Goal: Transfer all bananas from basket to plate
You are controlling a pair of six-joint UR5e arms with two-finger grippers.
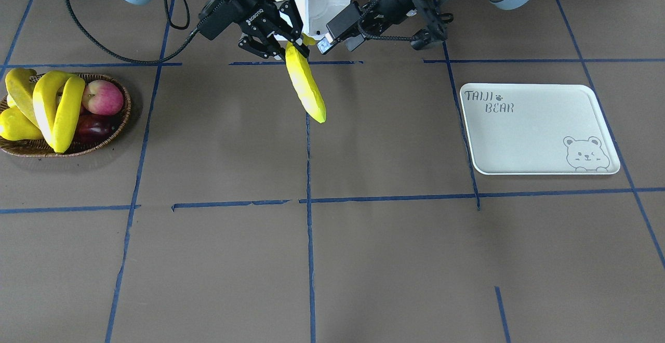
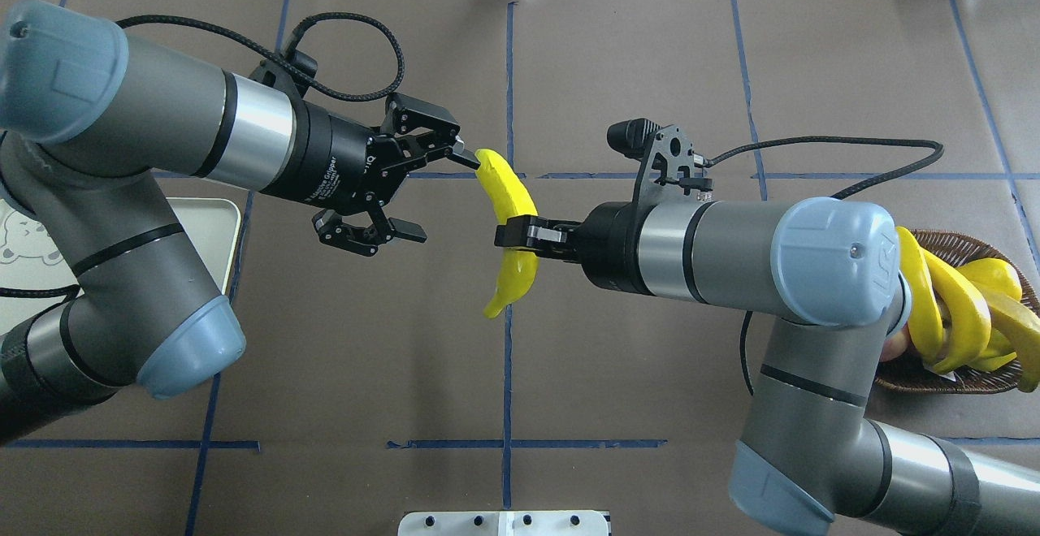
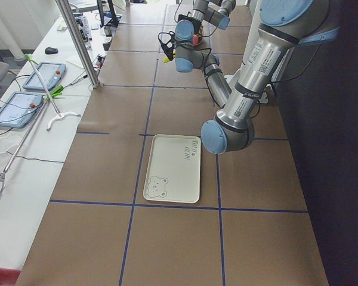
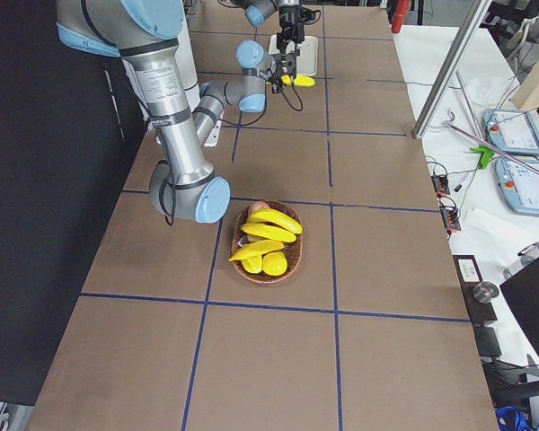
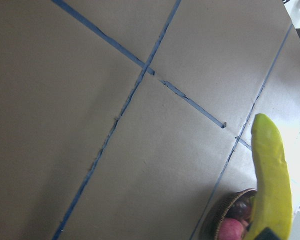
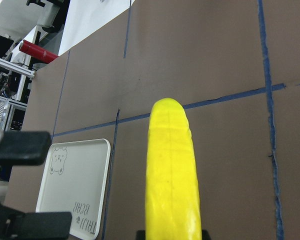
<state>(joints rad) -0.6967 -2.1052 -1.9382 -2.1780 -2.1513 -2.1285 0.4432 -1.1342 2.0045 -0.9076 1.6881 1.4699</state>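
I hold one banana (image 2: pixel 504 195) aloft mid-table in my right gripper (image 2: pixel 517 237); other bananas (image 1: pixel 54 109) lie heaped in the wicker basket (image 1: pixel 98 148), the white plate (image 1: pixel 535 130) well apart.

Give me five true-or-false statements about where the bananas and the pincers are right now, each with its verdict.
1. The right pincer is shut on a banana held in the air. True.
2. The left pincer grips that banana too. False: its jaws stand open beside the banana's far end.
3. A banana lies on the plate. False: no banana is on it.
4. Bananas lie in the basket with a red apple. True.
5. The basket sits on the robot's left. False: it sits on the robot's right, and the plate is on its left.
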